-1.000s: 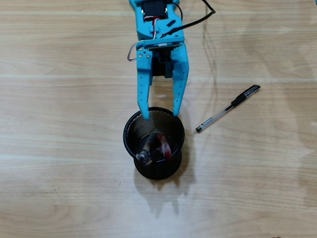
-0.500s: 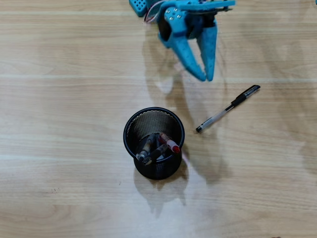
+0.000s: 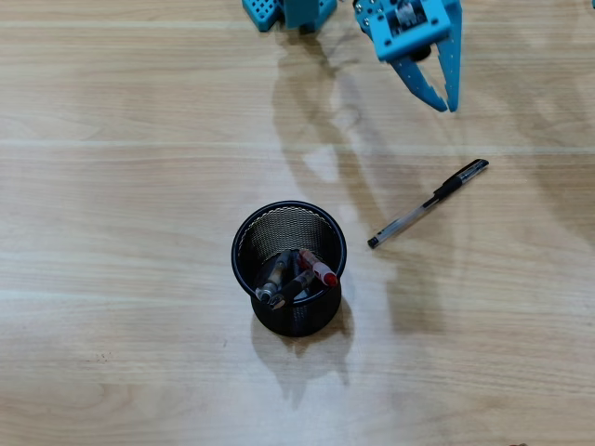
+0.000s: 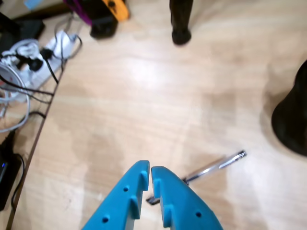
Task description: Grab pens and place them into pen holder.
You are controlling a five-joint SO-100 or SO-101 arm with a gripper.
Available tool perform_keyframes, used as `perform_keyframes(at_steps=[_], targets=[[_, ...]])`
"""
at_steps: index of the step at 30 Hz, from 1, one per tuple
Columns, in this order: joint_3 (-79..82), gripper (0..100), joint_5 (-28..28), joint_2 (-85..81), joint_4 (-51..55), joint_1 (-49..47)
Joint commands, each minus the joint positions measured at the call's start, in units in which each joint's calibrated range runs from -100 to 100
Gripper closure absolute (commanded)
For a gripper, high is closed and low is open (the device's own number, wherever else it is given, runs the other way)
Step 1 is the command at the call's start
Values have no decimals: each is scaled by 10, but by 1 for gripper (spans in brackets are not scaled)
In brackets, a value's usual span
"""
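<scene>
The black wire-mesh pen holder (image 3: 289, 268) stands in the middle of the wooden table, with three pens in it, one of them red (image 3: 317, 267). It shows as a dark shape at the right edge of the wrist view (image 4: 292, 122). One clear pen with black cap (image 3: 427, 203) lies flat on the table to the holder's right; it also shows in the wrist view (image 4: 216, 165), partly behind the fingers. My blue gripper (image 3: 446, 104) hangs above the table, beyond the pen's capped end, with its jaws nearly together and nothing between them (image 4: 150, 168).
The arm's blue base (image 3: 288, 11) is at the top edge. In the wrist view the table's left edge meets another wooden surface with a white power strip and cables (image 4: 29, 62). A black post (image 4: 181, 21) and an orange and purple object (image 4: 103, 9) stand at the far side.
</scene>
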Motion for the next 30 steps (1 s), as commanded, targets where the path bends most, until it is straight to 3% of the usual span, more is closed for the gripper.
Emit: perform_keyframes(at_steps=[1,10,16,30], targets=[[-62,98,-10,23,54,-18],[-215,98,-117,177,250,-65],[-350,98,-130,276,373,-65],[-512,98,-153,447,378,-31]])
